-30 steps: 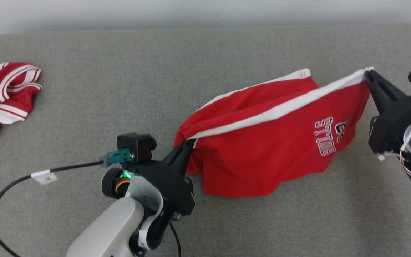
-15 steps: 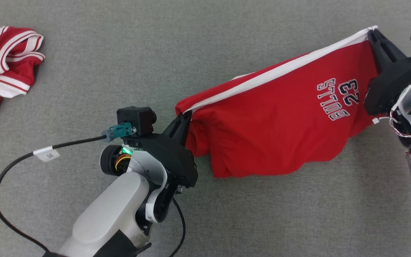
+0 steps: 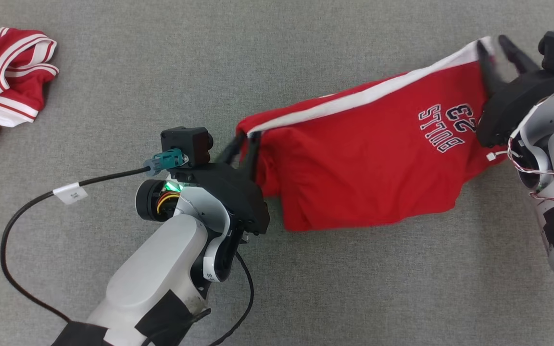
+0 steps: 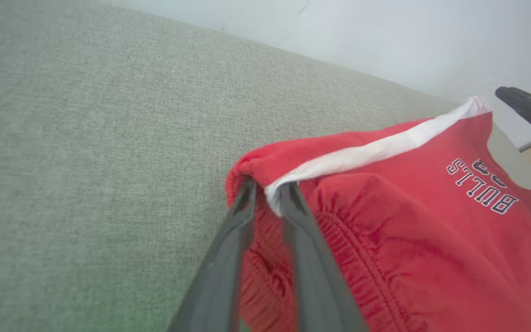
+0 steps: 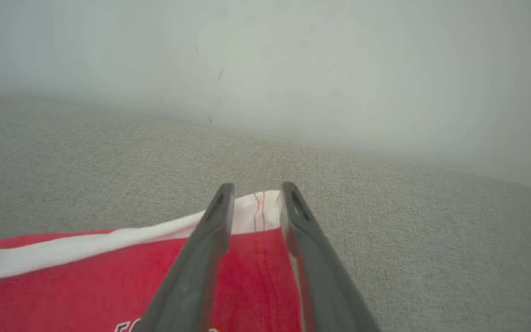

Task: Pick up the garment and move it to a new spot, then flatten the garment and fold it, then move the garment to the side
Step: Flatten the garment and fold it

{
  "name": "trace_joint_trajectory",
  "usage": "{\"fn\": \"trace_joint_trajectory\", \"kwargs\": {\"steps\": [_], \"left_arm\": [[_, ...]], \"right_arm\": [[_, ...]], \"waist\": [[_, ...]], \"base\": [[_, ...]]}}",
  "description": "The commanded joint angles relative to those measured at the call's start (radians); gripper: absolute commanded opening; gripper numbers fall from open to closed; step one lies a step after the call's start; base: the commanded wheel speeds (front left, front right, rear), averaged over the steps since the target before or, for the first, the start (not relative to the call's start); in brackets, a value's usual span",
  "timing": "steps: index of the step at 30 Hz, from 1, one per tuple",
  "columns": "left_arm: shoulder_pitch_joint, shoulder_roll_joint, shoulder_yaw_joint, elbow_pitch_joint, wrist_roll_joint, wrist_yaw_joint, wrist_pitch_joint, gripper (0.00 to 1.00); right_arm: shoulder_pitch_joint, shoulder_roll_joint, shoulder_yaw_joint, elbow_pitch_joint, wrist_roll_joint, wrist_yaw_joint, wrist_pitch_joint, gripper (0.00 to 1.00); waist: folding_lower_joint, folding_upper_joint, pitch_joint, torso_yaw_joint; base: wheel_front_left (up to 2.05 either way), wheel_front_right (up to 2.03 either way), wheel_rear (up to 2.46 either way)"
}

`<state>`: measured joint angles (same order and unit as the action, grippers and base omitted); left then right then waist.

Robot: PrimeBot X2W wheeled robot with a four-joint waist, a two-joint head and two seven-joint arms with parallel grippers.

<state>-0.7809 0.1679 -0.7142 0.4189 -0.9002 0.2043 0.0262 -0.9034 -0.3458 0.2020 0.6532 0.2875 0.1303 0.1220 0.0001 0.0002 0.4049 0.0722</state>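
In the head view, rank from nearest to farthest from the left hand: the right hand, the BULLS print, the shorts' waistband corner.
1. Waistband corner, at the fingertips of the left hand.
2. BULLS print, to the right, on the far part of the shorts.
3. Right hand, upper right, past the print.

The red garment (image 3: 354, 182) reads "BULLS" and "23", upside down.

Far left of the shorts (image 3: 363, 158), your second garment (image 3: 3, 53) is cut by the frame edge; at their right corner, the right gripper (image 3: 494, 45) is blurred.
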Motion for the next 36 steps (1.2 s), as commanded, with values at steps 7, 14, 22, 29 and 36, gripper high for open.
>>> {"fn": "trace_joint_trajectory", "kwargs": {"steps": [7,14,22,29,36], "left_arm": [[0.016,0.006,-0.004,0.025,0.031,-0.011,-0.074,1.0],[0.1,0.074,-0.028,-0.008,0.103,-0.015,-0.203,1.0],[0.364,0.163,0.03,-0.221,0.267,0.049,-0.292,1.0],[0.565,0.126,0.18,-0.383,0.403,0.047,-0.292,1.0],[0.702,0.058,0.312,-0.422,0.505,-0.021,-0.292,1.0]], "right_arm": [[-0.008,0.005,0.026,0.041,0.036,0.001,0.004,1.0],[0.047,-0.013,0.03,0.036,0.087,0.001,0.069,1.0],[0.153,-0.039,-0.08,0.059,0.123,0.001,0.178,1.0],[0.182,-0.029,-0.171,0.073,0.097,0.001,0.228,1.0],[0.178,-0.006,-0.267,0.093,0.056,0.001,0.277,1.0]], "waist": [[-0.0001,-0.0002,-0.038,-0.007],[-0.0001,-0.0002,-0.106,-0.015],[-0.0001,-0.0002,-0.172,0.016],[-0.0001,-0.0002,-0.171,0.048],[-0.0001,-0.0002,-0.142,0.086]], "base": [[0.0,0.0,0.0],[0.0,0.0,0.0],[0.0,0.0,0.0],[0.0,0.0,0.0],[0.0,0.0,0.0]]}}
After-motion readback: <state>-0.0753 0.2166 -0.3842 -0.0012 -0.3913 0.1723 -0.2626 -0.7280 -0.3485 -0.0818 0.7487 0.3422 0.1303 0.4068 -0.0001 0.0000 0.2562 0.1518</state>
